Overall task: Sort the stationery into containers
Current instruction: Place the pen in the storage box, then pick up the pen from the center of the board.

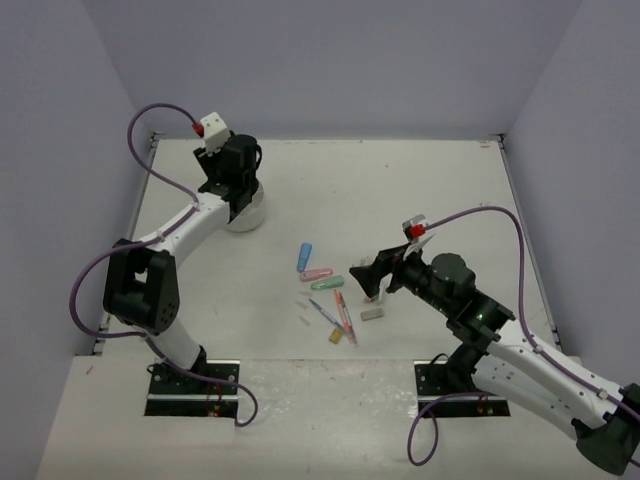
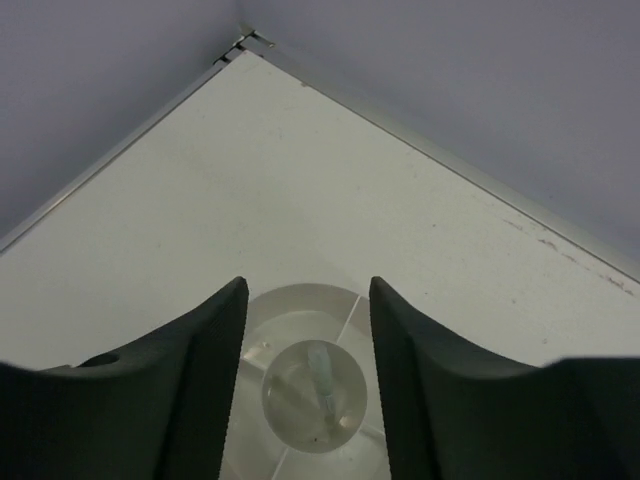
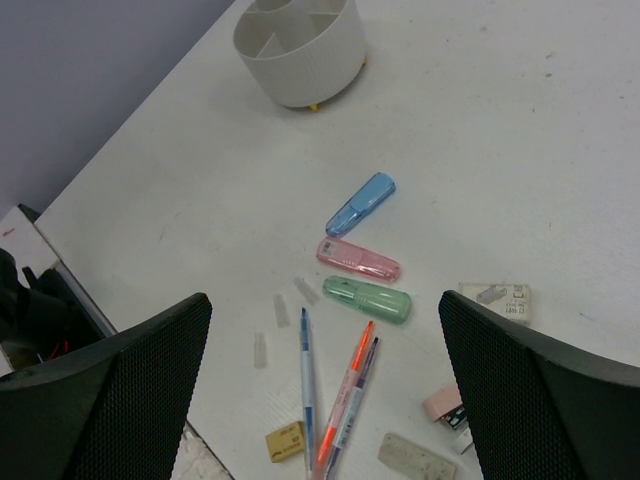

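Three capsule-shaped pieces, the blue case (image 3: 360, 203), pink case (image 3: 358, 259) and green case (image 3: 367, 299), lie loose near the middle of the table (image 3: 520, 150), well apart from the white divided tub (image 3: 300, 45) on the far left side. The pink and green ones lie side by side, though whether they touch cannot be told. Nearer the arms lie a blue pen (image 3: 306, 370), an orange-red pen (image 3: 345, 400) close against a darker one, a tan eraser (image 3: 285, 442), a beige eraser (image 3: 417, 458) and a white labelled eraser (image 3: 494, 300). Handling, as judged: all pieces look light. The cases and pens appear to be hard, smooth plastic, liable to slip or roll, and are best pinched across the narrow width at mid-length. The paired pens call for a grip on the outer one alone. The erasers look slightly yielding and grippy; they sit low on the table and should be taken across their short sides. Right gripper (image 3: 325, 300): jaws spread wide and empty, hanging above the cases. Left gripper (image 2: 307, 290): fingers parted with nothing between them, poised straight over the tub. One pale slim item (image 2: 322, 375) rests in the tub's round centre well. The tub looks rigid, far larger than any piece, and should need no lifting.
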Tool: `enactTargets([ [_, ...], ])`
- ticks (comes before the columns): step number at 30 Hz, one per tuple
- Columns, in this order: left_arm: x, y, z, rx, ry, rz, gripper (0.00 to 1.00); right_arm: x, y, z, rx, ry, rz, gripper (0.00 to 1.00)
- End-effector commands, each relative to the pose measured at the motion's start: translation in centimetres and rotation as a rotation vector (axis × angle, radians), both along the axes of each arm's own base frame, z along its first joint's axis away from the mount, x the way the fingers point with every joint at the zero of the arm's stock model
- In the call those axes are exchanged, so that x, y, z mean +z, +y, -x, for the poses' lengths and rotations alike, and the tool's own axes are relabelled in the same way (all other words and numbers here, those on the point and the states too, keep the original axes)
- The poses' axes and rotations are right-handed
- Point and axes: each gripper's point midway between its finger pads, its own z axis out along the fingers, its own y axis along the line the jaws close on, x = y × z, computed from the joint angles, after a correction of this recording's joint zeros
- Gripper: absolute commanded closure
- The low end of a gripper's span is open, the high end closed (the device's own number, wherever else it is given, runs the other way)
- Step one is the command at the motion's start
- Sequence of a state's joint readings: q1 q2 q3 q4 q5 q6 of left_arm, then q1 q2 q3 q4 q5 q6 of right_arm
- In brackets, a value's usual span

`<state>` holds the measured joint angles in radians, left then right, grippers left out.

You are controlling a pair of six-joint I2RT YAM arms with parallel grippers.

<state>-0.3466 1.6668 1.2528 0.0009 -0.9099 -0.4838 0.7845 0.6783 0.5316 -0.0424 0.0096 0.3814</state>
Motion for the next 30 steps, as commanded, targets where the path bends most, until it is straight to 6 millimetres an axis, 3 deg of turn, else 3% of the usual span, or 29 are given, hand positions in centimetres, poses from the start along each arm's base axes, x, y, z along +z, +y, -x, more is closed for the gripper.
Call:
enactTargets([
  [1, 1.9, 0.4, 0.7, 0.031, -0.002, 0.074, 0.07, -0.6, 0.9, -0.7, 0.002, 0.034, 0.014, 0.01],
  [2, 2.9, 0.4, 1.0, 0.036, -0.004, 0.09, 0.01, -1.1, 1.1, -1.0, -0.008, 0.065, 0.029, 0.01],
  [3, 2.5, 0.5, 1.5, 0.04, 0.023, 0.091, 0.0, -1.0, 1.0, -1.1, -0.025, 0.079, 0.03, 0.01],
  [8, 9.7, 0.1, 6.3, -0.042, 0.007, 0.226, 0.0, -4.7, 0.7, -2.3, -0.15, 0.307, 0.149, 0.03],
  [10, 10.9, -1.2, 8.0, -0.148, 0.011, 0.281, 0.0, -5.6, 0.2, -1.9, -0.193, 0.395, 0.191, 0.08],
  [12, 12.3, -1.6, 12.1, -0.268, -0.009, 0.323, 0.0, -6.9, 0.1, -0.7, -0.227, 0.452, 0.289, 0.3],
  [13, 13.5, -1.6, 14.0, -0.309, -0.053, 0.346, 0.0, -7.3, -0.1, -0.6, -0.256, 0.471, 0.32, 0.35],
  [14, 11.1, -1.5, 15.2, -0.323, -0.017, 0.342, 0.0, -7.8, 0.0, -0.2, -0.261, 0.487, 0.339, 0.39],
  [16, 11.9, -0.8, 18.5, -0.377, -0.101, 0.343, 0.0, -8.8, 0.6, 0.6, -0.238, 0.523, 0.377, 0.54],
  [17, 10.4, -0.8, 18.9, -0.394, -0.076, 0.328, 0.0, -9.6, 0.8, 0.8, -0.231, 0.543, 0.397, 0.58],
  [20, 8.7, -0.5, 21.2, -0.441, -0.048, 0.291, 0.0, -11.3, 1.1, 1.5, -0.217, 0.583, 0.455, 0.66],
  [22, 7.2, -0.5, 21.6, -0.454, -0.005, 0.277, 0.0, -12.3, 1.4, 2.0, -0.208, 0.603, 0.489, 0.67],
  [25, 3.2, -0.3, 22.4, -0.466, 0.09, 0.241, 0.0, -13.5, 2.1, 2.8, -0.182, 0.618, 0.539, 0.67],
  [27, 1.6, -0.2, 22.6, -0.457, 0.121, 0.232, 0.0, -13.5, 2.8, 3.1, -0.148, 0.598, 0.558, 0.68],
  [30, 1.8, -0.5, 22.6, -0.482, 0.098, 0.232, 0.0, -13.2, 4.3, 3.6, -0.072, 0.553, 0.597, 0.71],
])
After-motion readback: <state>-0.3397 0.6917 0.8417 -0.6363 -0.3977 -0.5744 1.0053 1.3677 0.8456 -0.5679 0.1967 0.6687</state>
